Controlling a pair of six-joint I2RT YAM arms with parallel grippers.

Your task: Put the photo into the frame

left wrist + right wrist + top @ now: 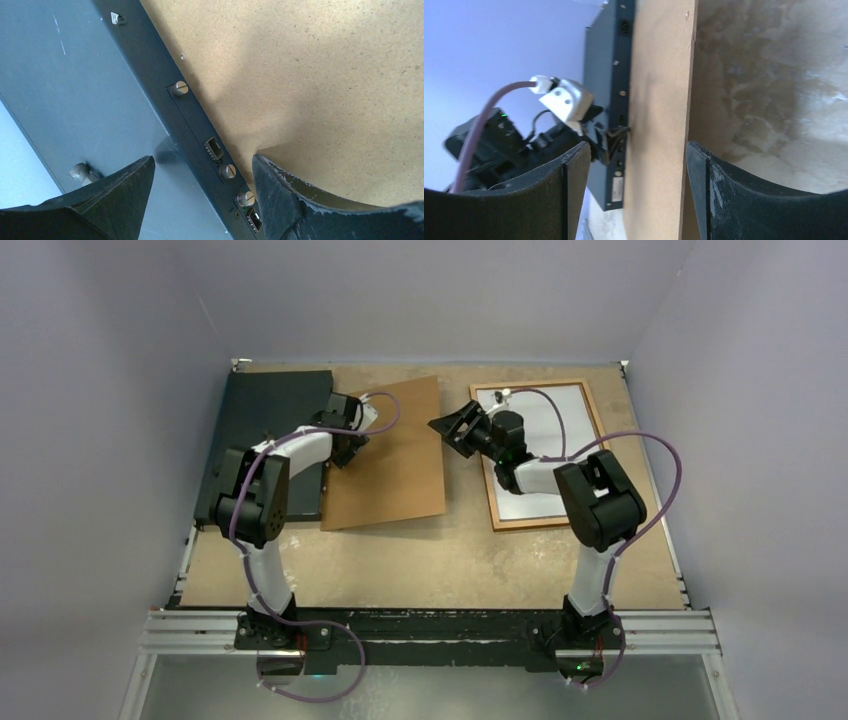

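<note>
Brown board [300,75] edge inside parted left gripper [202,160] (frame [540,384] well apart).

One frame [540,385], one brown board [395,460], one dark grey box [275,405] — two grippers: left gripper [202,165], right gripper [638,150]

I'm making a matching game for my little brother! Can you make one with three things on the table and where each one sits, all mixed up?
Things:
1. flat brown rectangular board
2. orange-brown wooden picture frame
3. dark grey-black rectangular box

Places, seen from the top camera:
A. left side
B. right side
C. middle, between the other two

Pairs: 1-C, 2-B, 3-A.
</note>
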